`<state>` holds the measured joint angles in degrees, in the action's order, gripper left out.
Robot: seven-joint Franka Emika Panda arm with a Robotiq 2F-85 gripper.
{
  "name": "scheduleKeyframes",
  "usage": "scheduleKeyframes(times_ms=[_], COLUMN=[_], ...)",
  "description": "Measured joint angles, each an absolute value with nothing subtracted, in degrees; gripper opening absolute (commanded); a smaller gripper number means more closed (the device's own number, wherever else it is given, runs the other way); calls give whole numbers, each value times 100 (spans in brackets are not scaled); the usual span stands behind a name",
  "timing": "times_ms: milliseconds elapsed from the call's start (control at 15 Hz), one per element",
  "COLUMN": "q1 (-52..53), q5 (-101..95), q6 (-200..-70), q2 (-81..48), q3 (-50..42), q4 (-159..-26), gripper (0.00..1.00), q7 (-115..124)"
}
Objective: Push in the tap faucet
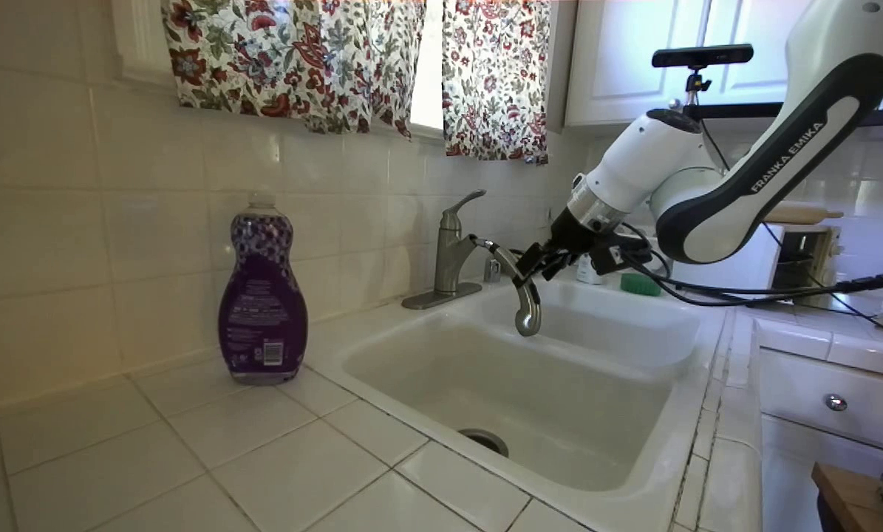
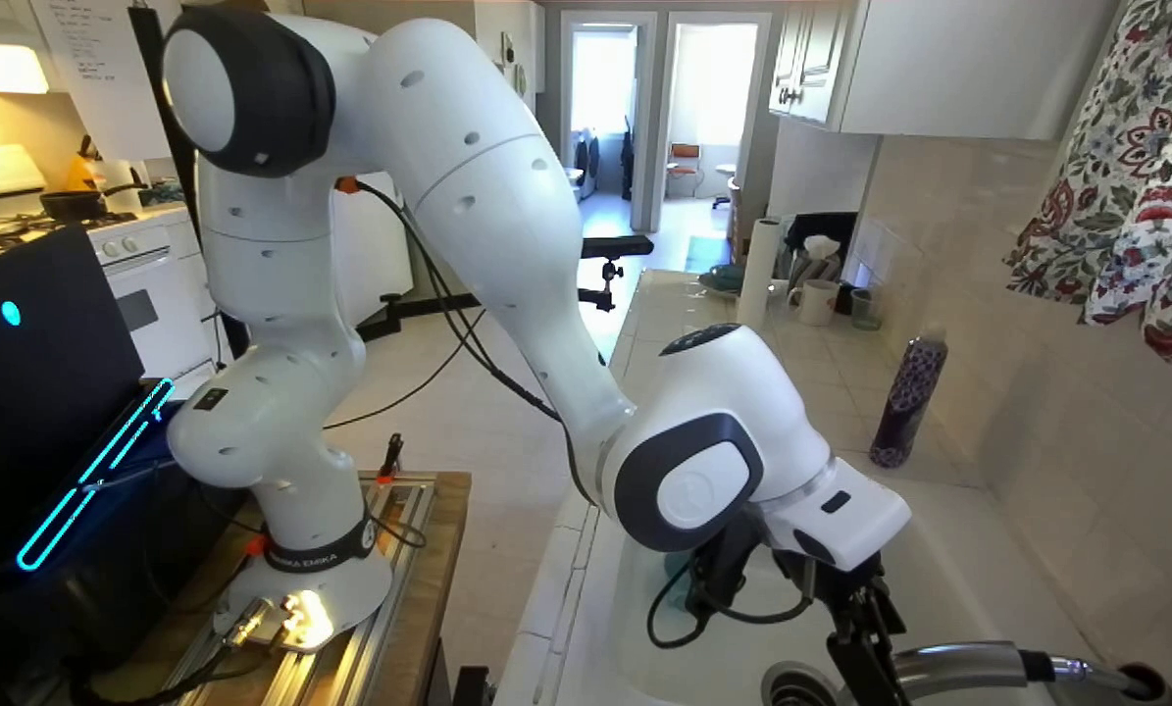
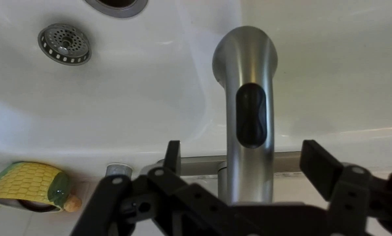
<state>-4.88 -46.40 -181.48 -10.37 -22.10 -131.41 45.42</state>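
The brushed silver tap faucet (image 1: 452,255) stands on the sink's back ledge with its lever handle upright. Its curved spout (image 1: 528,314) hangs over the sink and shows in the wrist view (image 3: 248,65) with a dark oval button. In both exterior views, a short stretch of thinner black and silver connector (image 2: 1066,669) shows between the spout and the faucet body. My gripper (image 3: 241,147) is open, with one finger on each side of the spout. Gaps show between both fingers and the spout in the wrist view. In an exterior view the gripper (image 1: 531,270) sits at the spout's upper bend.
A white double sink (image 1: 663,476) lies below. A purple soap bottle (image 1: 262,318) stands on the tiled counter. A loose strainer (image 3: 64,44) lies in a basin. A yellow corn-shaped holder (image 3: 28,183) and a green brush (image 1: 639,284) stand near the sink.
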Motion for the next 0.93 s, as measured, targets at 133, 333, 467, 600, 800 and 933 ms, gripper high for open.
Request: scheduleKeyframes(times_ms=[133,333,467,600,800,933], q1=[-377,-208,-74,72,313,457], q5=[-4656,-4657,-4657,-4657,-4657,-4649], q6=[-18151,-18225,-18277,-18331,-18441,-18445], q2=[-1089,-1222,-1333,-1466,-1675,-1760], q3=[-2359,-2553,-2675,-2803,-3032,-3157], q4=[-13133,-13108,-13076,-13020,-12928,-12880], gripper=[52,46,48,46,14,11], q7=[4587,4661,4720,4768,4804,4852])
